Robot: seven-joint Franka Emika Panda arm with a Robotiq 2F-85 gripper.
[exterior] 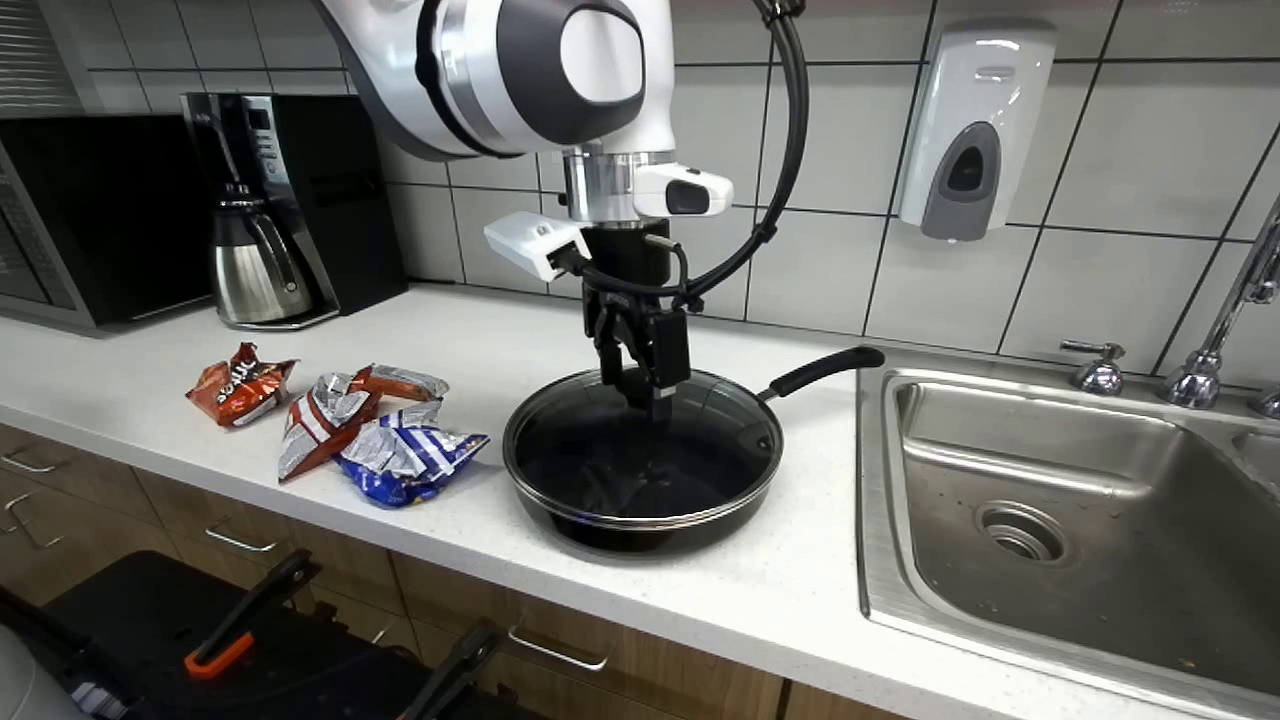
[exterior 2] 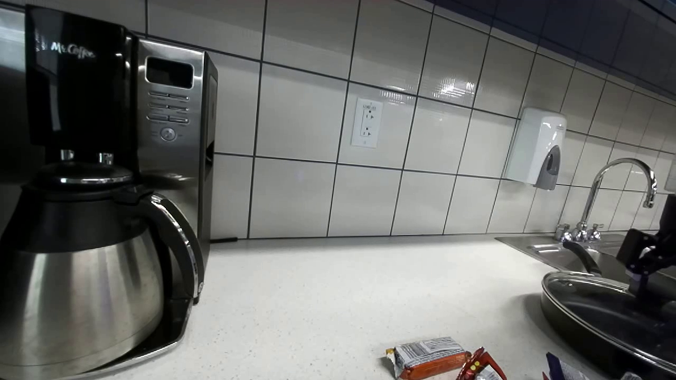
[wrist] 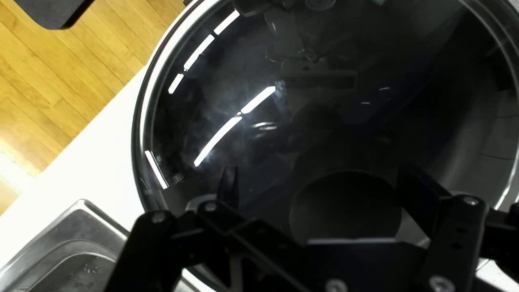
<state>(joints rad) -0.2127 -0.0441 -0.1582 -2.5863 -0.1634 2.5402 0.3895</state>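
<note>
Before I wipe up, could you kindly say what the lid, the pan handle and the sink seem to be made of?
Lid: probably glass, glossy and see-through, with sharp reflections.
Pan handle: matte black, likely plastic or rubber; only a soft sheen.
Sink: likely stainless steel, satin grey with broad highlights.

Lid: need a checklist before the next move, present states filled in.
1. Lid resting on pan: ok.
2. Jaws open: ok, spread apart over the lid.
3. Knob between jaws: ok, going by the wrist view, where it looks like a dark round shape between them.
4. Jaws touching knob: cannot tell, too dark there.
5. Packets off the lid: ok, beside the pan.
6. Handle clear of jaws: ok, it sticks out to the side.
</note>
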